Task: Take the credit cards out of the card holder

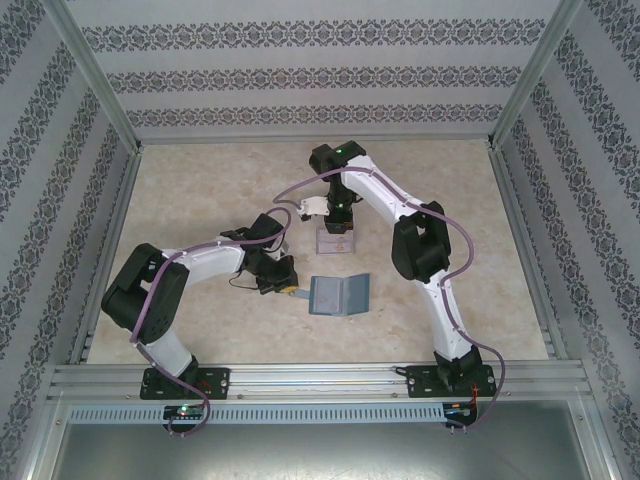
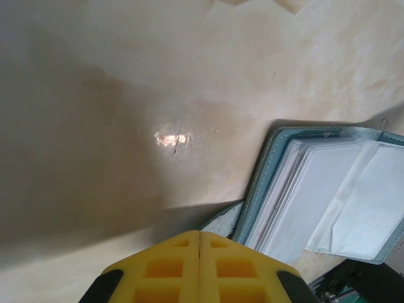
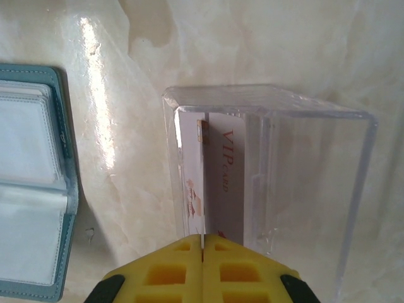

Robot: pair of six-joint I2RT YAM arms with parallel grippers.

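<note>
Left tool [image 2: 199, 243] and right tool [image 3: 202, 243] are pressed shut; whether the right pinches a card is unclear. Patterned walls [image 1: 300, 60] enclose the marbled surface [image 1: 220, 190]; the card holder [image 1: 340, 296] lies open there, near a clear box [image 3: 315, 177] holding credit cards [image 3: 224, 183].

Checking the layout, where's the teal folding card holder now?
The teal folding card holder lies open mid-table in the top view, just right of the left gripper, on the near side of the clear plastic box.
</note>
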